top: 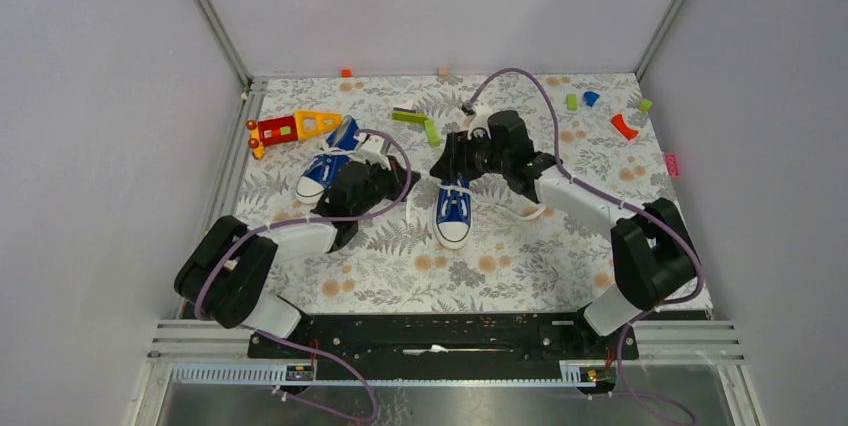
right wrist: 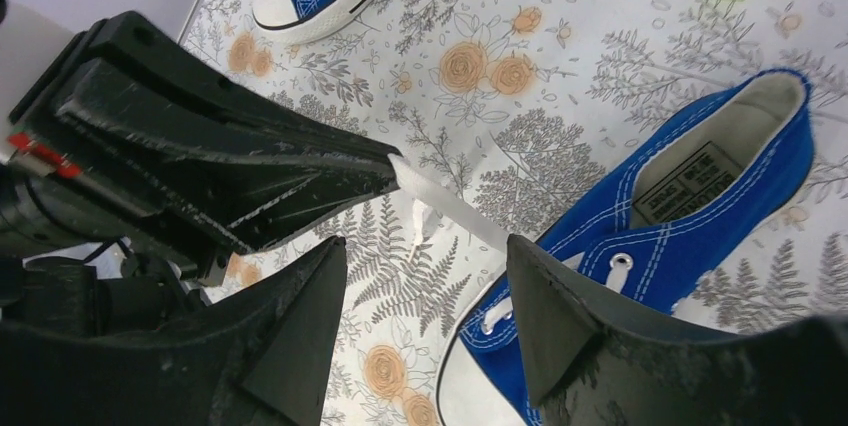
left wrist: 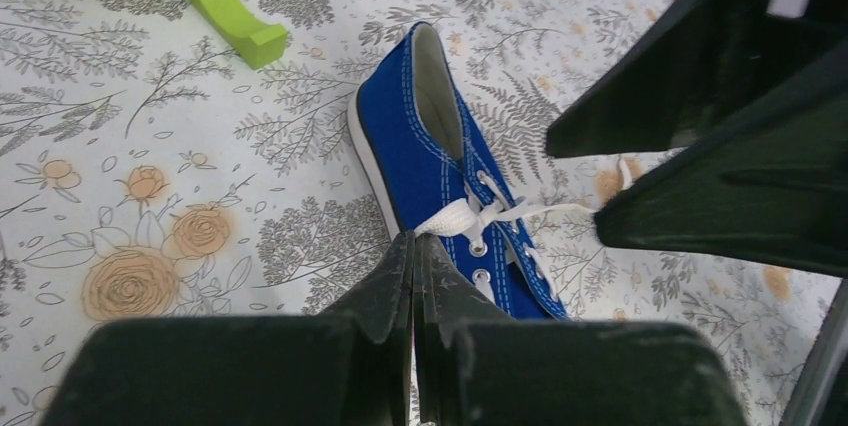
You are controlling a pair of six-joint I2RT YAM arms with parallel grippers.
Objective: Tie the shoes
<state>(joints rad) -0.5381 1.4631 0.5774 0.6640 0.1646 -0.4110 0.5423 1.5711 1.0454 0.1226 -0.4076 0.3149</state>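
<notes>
Blue canvas with a white toe cap: the nearer shoe (top: pixel 453 214) lies around the middle of the floral table (top: pixel 500 271). Its toe points to 6 o'clock, toward my arm bases, and its heel to 12. It is untied.

My left gripper (left wrist: pixel 414 246) sits at about 10 o'clock from this shoe. Its fingers are pressed together on a white lace (left wrist: pixel 470 216) that comes off the upper eyelets. In the right wrist view the lace runs straight and taut from those fingertips to the shoe.

My right gripper (right wrist: pixel 425 246) hangs over the heel end, at 12 o'clock. Its fingers are spread wide with nothing between the pads, and the taut lace crosses just beyond their tips. In the left wrist view a second strand reaches toward that gap, but I cannot confirm that it touches. Another loose strand trails on the table toward 3 o'clock.

The second shoe (top: pixel 322 174) lies at 10 o'clock from the first, well apart from it. Its toe points to about 7 o'clock and my left arm partly covers it.

Just beyond it, at 11 o'clock, lies a red-orange-yellow toy (top: pixel 295 128). Green blocks (top: pixel 420 124) rest at 11 o'clock from the nearer shoe. A red piece (top: pixel 624 126) sits near the far corner at 2 o'clock.
</notes>
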